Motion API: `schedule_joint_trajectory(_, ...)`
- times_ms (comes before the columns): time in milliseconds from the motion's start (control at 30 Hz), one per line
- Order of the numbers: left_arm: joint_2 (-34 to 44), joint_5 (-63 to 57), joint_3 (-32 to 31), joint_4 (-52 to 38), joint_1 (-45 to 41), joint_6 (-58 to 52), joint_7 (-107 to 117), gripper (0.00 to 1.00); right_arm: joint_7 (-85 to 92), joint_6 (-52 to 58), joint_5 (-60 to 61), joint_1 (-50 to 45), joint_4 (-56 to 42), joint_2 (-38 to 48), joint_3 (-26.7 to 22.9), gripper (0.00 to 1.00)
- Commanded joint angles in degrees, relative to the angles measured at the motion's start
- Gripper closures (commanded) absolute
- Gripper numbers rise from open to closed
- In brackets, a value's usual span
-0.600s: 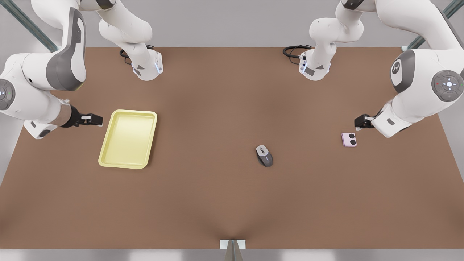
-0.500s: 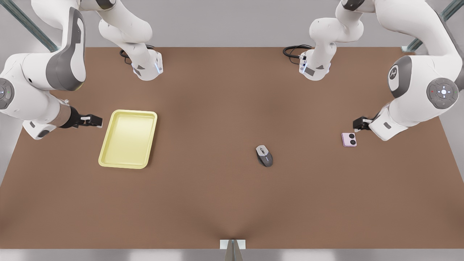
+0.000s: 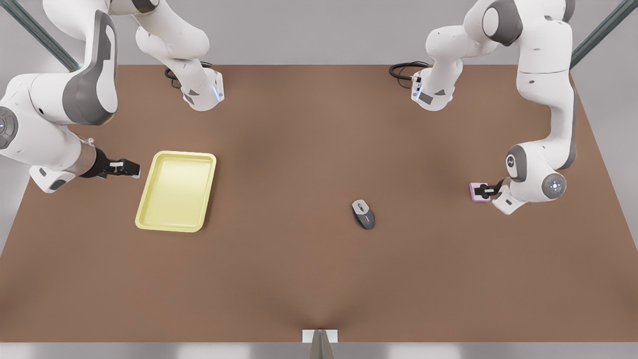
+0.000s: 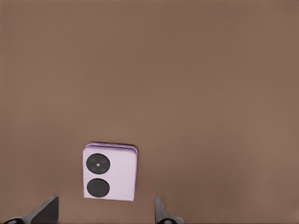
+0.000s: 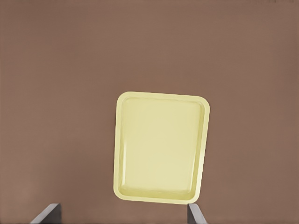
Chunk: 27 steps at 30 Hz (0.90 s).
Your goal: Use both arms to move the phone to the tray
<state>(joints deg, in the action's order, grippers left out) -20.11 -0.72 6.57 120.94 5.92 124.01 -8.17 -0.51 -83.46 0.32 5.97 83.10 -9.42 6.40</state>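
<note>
The pale pink phone point(image 3: 475, 192) lies flat on the brown table at the front view's right, its two black camera circles showing in the left wrist view point(image 4: 110, 171). My left gripper point(image 3: 485, 190) hangs low right over the phone's edge and hides part of it. It is open point(image 4: 103, 213), with one finger on either side of the phone's near end. The pale yellow tray point(image 3: 176, 191) sits at the front view's left, empty point(image 5: 161, 147). My right gripper point(image 3: 130, 169) waits open point(image 5: 122, 213) just beside the tray's left rim, above the table.
A grey-and-black computer mouse point(image 3: 363, 214) lies on the table between the phone and the tray, nearer the phone. Both arm bases point(image 3: 202, 94) point(image 3: 432, 94) stand at the table's far edge with black cables beside them.
The left arm has folded down and swung its gripper from just behind the phone to low over it. The right gripper has barely shifted. Phone, mouse and tray have not moved.
</note>
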Motion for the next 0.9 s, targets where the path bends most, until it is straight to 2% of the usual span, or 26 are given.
schedule_joint_trajectory(0, -0.2, 0.5, 0.1, 1.6, 0.1, 9.9, -7.1, 0.00, -0.4, 0.1, 0.1, 0.0, 0.0, 0.1, 0.0, 0.00)
schedule_joint_trajectory(300, -1.5, -0.1, 0.1, 5.7, 0.1, 13.5, -7.6, 0.00, -0.1, 0.1, 0.1, 0.0, 0.0, 0.0, 0.0, 0.00)
schedule_joint_trajectory(400, -1.7, -0.2, 1.7, 5.7, 0.1, 13.5, -9.0, 0.00, -0.1, 0.1, 0.1, 0.2, 0.0, -0.1, 0.0, 0.00)
schedule_joint_trajectory(867, -3.7, 1.3, 1.6, 6.1, -0.3, 14.2, -7.3, 0.00, 0.0, -0.1, 0.2, 0.3, 0.0, -0.3, 0.0, 0.00)
